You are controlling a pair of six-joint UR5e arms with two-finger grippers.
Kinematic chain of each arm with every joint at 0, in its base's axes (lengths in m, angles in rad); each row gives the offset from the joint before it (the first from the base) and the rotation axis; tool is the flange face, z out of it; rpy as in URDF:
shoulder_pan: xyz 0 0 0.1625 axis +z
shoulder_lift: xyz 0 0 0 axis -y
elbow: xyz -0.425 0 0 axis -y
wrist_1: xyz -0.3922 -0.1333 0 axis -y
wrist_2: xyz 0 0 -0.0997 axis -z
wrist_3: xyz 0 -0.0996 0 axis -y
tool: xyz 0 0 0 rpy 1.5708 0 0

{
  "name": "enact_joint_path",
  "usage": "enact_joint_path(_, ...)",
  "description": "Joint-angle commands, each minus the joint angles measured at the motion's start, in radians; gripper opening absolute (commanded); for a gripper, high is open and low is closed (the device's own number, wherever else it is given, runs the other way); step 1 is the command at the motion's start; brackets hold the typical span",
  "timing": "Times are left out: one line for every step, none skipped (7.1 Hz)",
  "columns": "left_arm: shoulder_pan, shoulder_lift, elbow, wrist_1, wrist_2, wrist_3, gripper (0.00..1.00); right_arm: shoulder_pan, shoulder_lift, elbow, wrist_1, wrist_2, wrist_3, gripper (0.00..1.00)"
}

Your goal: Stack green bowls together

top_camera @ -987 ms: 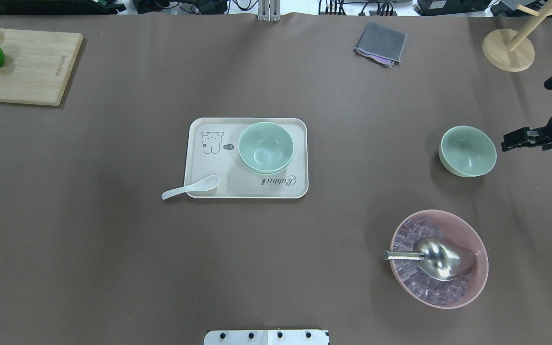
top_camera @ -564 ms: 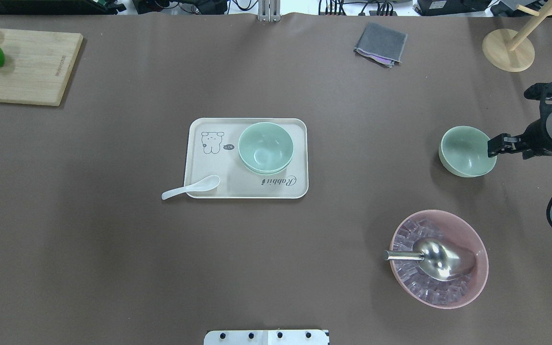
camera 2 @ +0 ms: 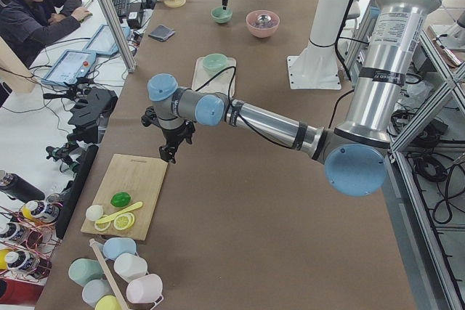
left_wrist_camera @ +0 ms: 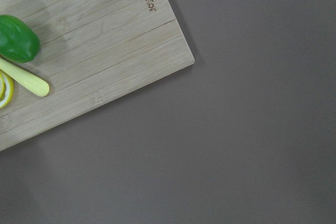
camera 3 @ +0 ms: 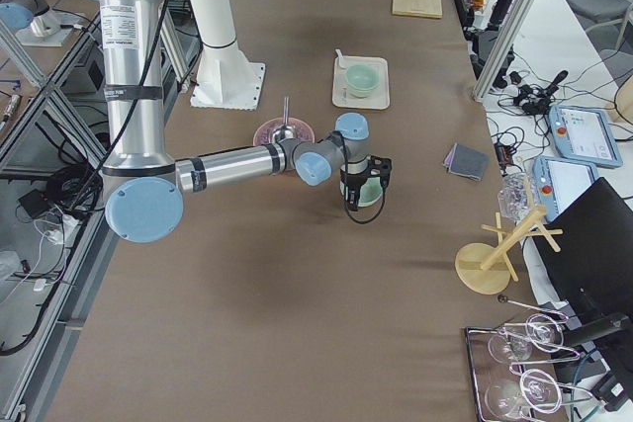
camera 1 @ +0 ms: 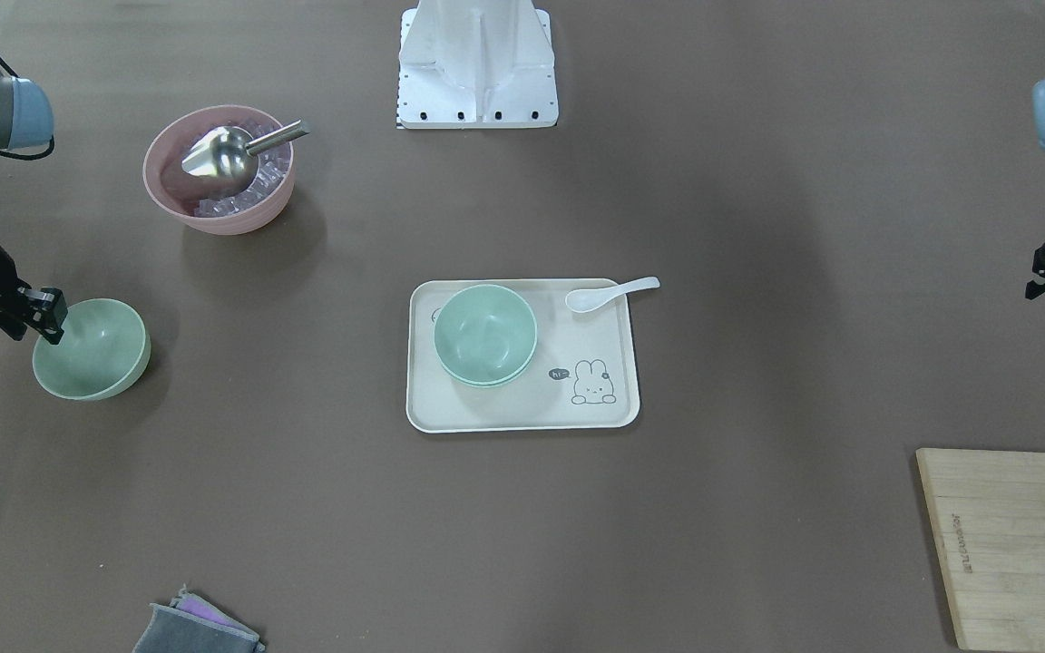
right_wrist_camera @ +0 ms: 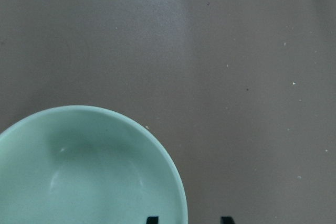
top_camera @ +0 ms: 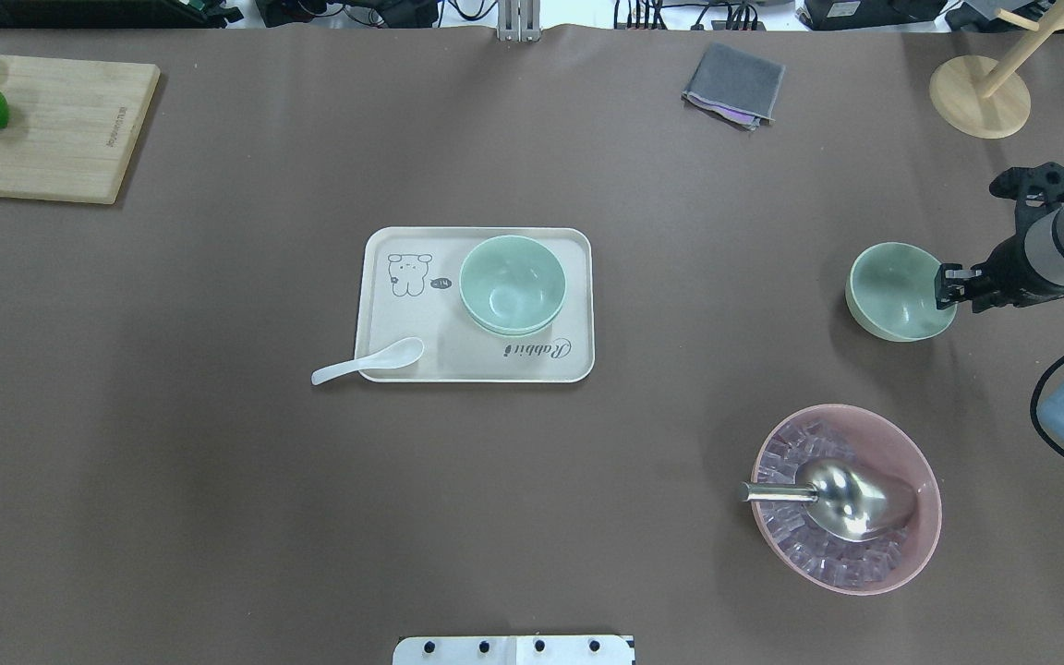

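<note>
Now the right arm's jaws stand parted astride the rim of the lone pale mint-green plastic bowl (top_camera: 892, 294), at its 3 o'clock side in the overhead view. The wrist view shows one dark fingertip (right_wrist_camera: 151, 220) inside the wall and the other outside it, with nothing pinched yet. A second ago those jaws hung clear of the bowl, near the 3 o'clock edge of the brown tabletop (top_camera: 680, 231); since then they have travelled in over the rim. That reads as the reach finished and the grasp about to begin, so the last loose bowl is nearly in hand. The bowl itself has not shifted and sits flat.

Its goal lies at 9 o'clock from it: two more mint-green bowls, already nested (top_camera: 512, 284), on the 3 o'clock half of a cream rectangular tray with a rabbit drawing (top_camera: 421, 319). Nothing stands on the line between them, so the carry looks unobstructed. A white soup spoon (top_camera: 366, 362) lies across the tray's 7 o'clock corner, away from the stack. The larger pink bowl of clear ice cubes with a metal scoop (top_camera: 846, 499) sits at 6 o'clock of the lone bowl, off that line.

The left arm's jaws have drawn off the wooden cutting board (top_camera: 52, 129) at 10 o'clock; they are wide open.
</note>
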Motion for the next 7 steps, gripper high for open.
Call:
enact_joint_path(0.000,0.001,0.000,-0.001,0.000,-0.003,0.98,-0.008,0.011,-0.010,0.000,0.000,0.018,0.17)
enact_joint_path(0.000,0.001,0.000,0.001,0.000,-0.003,0.98,-0.008,0.012,-0.010,0.000,0.001,0.018,0.00)
enact_joint_path(0.000,0.001,-0.001,0.001,0.000,-0.003,0.98,-0.006,0.022,0.000,0.000,0.007,0.018,0.00)
enact_joint_path(0.000,0.001,-0.001,0.001,0.000,-0.004,0.98,-0.006,0.053,0.016,-0.011,0.014,0.019,0.00)
enact_joint_path(0.000,0.001,-0.001,0.001,0.000,0.003,0.98,-0.006,0.103,0.018,-0.035,0.026,0.033,0.00)
enact_joint_path(0.000,0.001,-0.001,-0.001,-0.001,0.003,0.98,-0.008,0.201,0.018,-0.120,0.037,0.091,0.00)
enact_joint_path(0.000,0.001,0.000,-0.001,0.000,0.002,0.98,-0.029,0.306,0.017,-0.215,0.038,0.161,0.00)
